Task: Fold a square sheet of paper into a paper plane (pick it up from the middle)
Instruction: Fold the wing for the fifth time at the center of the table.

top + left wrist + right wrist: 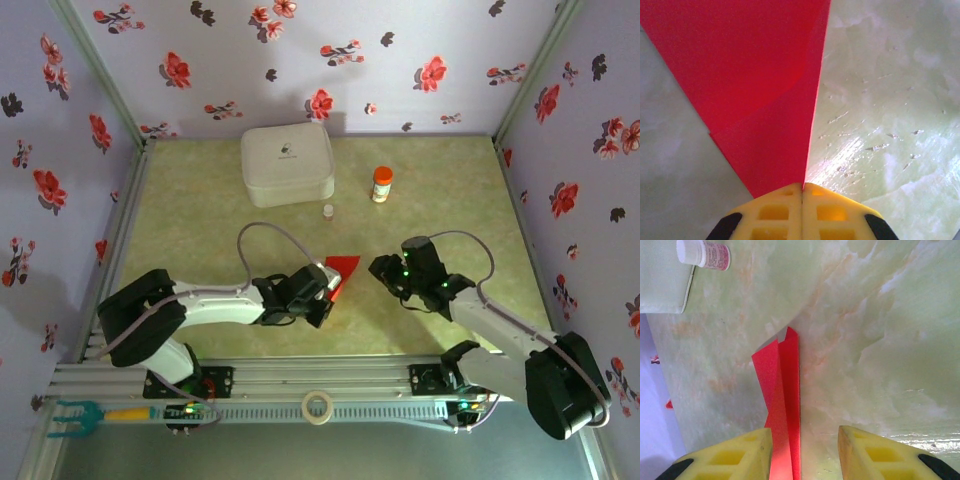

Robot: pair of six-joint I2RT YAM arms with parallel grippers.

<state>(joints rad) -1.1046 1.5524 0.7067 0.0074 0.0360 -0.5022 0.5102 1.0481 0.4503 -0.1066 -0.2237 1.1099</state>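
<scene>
While the left gripper (802, 186) has its yellow fingers pressed together on the narrow end of the creased red paper (755, 85), the sheet fans out ahead over the green table (890, 125). Right gripper (805, 432) jaws stand apart, holding nothing. The paper's folded strip runs into that gap, just beside one finger; contact unclear. From above, the paper sits between both grippers.

No text legible anywhere, small dark logo on the white case (287, 152) too tiny to read, pink-printed label on the small bottle (707, 256) blurred, orange-capped bottle (381, 186) label illegible
</scene>
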